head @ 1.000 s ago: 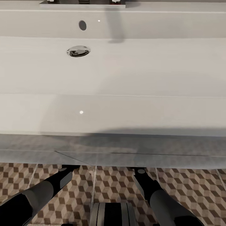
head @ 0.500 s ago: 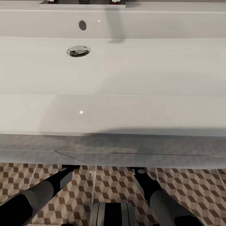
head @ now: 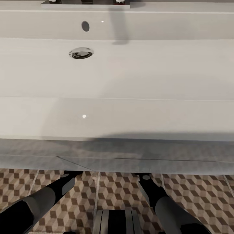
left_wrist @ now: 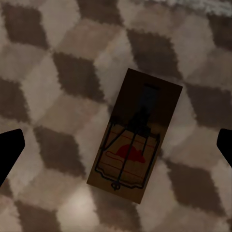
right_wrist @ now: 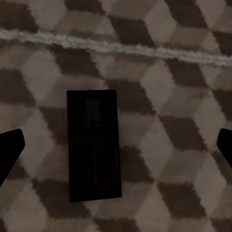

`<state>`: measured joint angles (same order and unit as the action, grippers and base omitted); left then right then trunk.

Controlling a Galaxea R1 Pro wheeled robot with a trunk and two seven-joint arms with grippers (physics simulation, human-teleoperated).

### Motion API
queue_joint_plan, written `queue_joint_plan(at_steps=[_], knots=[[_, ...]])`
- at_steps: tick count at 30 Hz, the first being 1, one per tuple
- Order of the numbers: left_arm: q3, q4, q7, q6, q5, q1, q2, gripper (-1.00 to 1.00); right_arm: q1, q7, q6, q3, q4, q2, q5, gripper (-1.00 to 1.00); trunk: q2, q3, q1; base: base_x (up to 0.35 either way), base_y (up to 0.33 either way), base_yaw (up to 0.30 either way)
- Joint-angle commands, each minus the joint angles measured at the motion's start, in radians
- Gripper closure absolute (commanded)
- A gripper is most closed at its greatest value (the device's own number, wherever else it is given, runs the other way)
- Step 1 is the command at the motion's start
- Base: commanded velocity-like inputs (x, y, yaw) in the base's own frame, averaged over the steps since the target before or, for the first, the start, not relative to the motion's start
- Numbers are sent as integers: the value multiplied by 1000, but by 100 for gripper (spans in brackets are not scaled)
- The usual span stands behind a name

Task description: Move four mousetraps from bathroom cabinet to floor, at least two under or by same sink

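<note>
The white sink (head: pixel 130 81) spans the head view, and both my forearms reach under its front edge, which hides the hands. A mousetrap (left_wrist: pixel 135 137) with a wire bar and a red mark lies flat on the cube-patterned bathroom floor (left_wrist: pixel 53 72), straight below my left gripper (left_wrist: pixel 117 149). That gripper is open, its dark fingertips (left_wrist: pixel 9 153) far apart and clear of the trap. A second, darker mousetrap (right_wrist: pixel 93 145) lies flat on the floor (right_wrist: pixel 174 121) under my right gripper (right_wrist: pixel 117 147), which is also open and holds nothing.
The sink's chrome drain (head: pixel 81 52) and faucet base (head: pixel 85 2) sit at the far side. My left arm (head: pixel 48 195) and right arm (head: pixel 159 195) cross patterned tiles (head: pixel 195 191). A pale grout line (right_wrist: pixel 116 47) runs past the right-hand trap.
</note>
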<state>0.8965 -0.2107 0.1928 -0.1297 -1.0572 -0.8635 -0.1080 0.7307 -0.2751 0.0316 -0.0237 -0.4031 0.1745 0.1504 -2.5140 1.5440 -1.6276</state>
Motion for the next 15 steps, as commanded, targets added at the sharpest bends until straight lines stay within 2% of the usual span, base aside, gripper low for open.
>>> queue_joint_plan(at_steps=[1, 15], knots=[[9, -3, 7, -2, -7, 0, -1, -100, 0, -6, 1, -2, 1, 0, 6, -100, 0, 1, 0, 0, 0, 0], [9, -3, 7, -2, -7, 0, -1, -100, 1, -6, 1, -2, 1, 0, 6, -100, 0, 1, 0, 0, 0, 0]])
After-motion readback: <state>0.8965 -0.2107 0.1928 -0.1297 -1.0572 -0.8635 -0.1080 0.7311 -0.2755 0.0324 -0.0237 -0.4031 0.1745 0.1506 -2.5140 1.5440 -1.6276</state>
